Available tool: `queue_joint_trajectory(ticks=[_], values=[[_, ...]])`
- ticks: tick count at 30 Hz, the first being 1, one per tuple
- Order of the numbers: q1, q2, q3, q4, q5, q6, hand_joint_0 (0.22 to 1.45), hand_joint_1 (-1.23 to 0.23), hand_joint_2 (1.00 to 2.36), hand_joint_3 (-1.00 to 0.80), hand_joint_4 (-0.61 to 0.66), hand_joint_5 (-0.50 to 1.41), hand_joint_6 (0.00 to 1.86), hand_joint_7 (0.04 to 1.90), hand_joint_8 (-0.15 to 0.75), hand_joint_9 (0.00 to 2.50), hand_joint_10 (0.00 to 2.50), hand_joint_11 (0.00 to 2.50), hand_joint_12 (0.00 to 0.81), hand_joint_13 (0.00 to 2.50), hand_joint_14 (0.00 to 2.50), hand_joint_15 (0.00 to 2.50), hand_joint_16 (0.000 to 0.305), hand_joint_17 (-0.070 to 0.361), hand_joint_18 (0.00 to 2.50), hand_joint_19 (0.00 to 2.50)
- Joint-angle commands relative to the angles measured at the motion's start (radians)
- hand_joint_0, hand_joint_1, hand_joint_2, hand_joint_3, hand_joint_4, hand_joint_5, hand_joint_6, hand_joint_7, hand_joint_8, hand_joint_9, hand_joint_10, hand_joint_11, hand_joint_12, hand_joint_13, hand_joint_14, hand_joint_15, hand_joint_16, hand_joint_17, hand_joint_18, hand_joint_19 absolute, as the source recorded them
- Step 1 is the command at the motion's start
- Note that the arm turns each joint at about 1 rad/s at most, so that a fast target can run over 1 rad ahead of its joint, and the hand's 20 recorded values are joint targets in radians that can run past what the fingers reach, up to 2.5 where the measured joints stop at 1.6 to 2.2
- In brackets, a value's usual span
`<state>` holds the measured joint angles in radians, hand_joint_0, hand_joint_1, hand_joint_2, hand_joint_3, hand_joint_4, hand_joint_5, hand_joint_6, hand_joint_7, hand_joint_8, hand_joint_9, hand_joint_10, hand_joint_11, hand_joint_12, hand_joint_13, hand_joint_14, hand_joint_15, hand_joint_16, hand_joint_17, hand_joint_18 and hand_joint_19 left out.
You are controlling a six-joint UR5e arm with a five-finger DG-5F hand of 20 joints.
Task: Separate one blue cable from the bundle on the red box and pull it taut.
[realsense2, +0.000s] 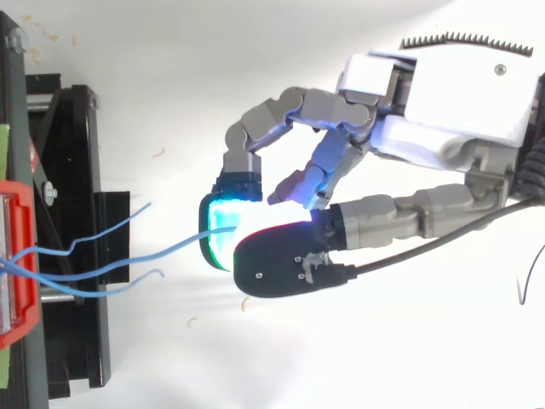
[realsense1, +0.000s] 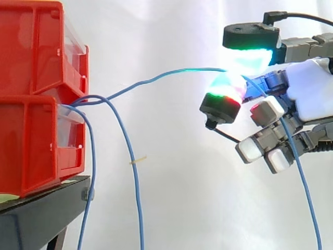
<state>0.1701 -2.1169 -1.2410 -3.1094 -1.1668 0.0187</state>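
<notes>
Several thin blue cables come out between the two stacked red bins (realsense1: pixel 31 52) at the left. One blue cable (realsense1: pixel 156 78) runs rightward in a gentle wave to my hand (realsense1: pixel 312 88), which is shut on it between a cyan-glowing pad and a red-green pad. Past the pinch, its tail drops down along the fingers toward the lower right. In the top view the same cable (realsense2: pixel 170 247) reaches from the red box (realsense2: pixel 21 256) to the hand (realsense2: pixel 443 128). Two other blue cables (realsense1: pixel 132 156) hang loose beside the bins.
The bins rest on a black stand (realsense1: pixel 41 208) at the lower left, also seen from above (realsense2: pixel 77 170). A small tan tie (realsense1: pixel 138 160) sits on one hanging cable. A white curtain lies behind, with open space between bins and hand.
</notes>
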Motion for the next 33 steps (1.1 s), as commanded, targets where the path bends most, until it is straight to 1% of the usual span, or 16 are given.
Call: queue_joint_trajectory(ticks=[1, 23, 33], values=[[0.000, 0.000, 0.000, 0.000, -0.001, 0.000, 0.47, -0.71, 1.36, -0.05, -0.15, -0.08, 0.89, 1.01, 0.363, 1.24, 0.01, 0.65, 0.448, 0.95, 0.01, 0.45, 0.060, 0.135, 0.96, 0.32], [0.000, 0.000, 0.000, 0.000, -0.001, 0.000, 0.47, -0.72, 1.37, -0.05, -0.14, -0.08, 0.89, 1.03, 0.361, 1.25, 0.01, 0.64, 0.448, 0.95, 0.01, 0.45, 0.060, 0.135, 0.96, 0.33], [0.000, 0.000, 0.000, 0.000, 0.001, 0.000, 0.47, -0.72, 1.35, -0.05, -0.14, -0.08, 0.89, 1.02, 0.361, 1.25, 0.01, 0.65, 0.447, 0.95, 0.01, 0.45, 0.060, 0.134, 0.96, 0.33]])
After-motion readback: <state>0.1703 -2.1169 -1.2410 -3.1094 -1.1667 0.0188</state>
